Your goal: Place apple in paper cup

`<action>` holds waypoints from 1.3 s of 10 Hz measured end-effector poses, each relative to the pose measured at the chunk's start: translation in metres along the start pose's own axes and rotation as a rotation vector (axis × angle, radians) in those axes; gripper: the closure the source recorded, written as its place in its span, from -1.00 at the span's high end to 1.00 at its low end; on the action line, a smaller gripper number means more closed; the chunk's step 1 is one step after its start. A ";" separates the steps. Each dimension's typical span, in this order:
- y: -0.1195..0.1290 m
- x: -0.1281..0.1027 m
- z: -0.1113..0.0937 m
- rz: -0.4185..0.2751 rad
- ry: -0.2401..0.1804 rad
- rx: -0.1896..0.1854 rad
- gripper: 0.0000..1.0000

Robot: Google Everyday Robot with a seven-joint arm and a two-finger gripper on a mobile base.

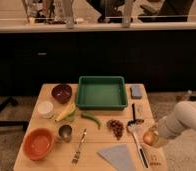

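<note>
The apple is small, round and yellow-orange, at the right edge of the wooden table. My gripper, at the end of the white arm that comes in from the right, is shut on the apple and holds it just over the table's right front corner. The paper cup is white and stands upright at the table's left side, in front of a dark red bowl, far from the gripper.
A green tray sits at the back middle, a blue sponge to its right. A banana, green chili, metal cup, fork, orange bowl, dark grapes, spatula and blue napkin lie on the table.
</note>
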 end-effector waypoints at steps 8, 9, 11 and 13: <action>-0.015 -0.030 0.004 -0.036 -0.037 0.002 -1.00; -0.021 -0.046 0.005 -0.053 -0.048 0.001 -1.00; -0.029 -0.064 0.002 -0.078 -0.064 0.003 -1.00; -0.041 -0.086 -0.006 -0.112 -0.087 0.009 -1.00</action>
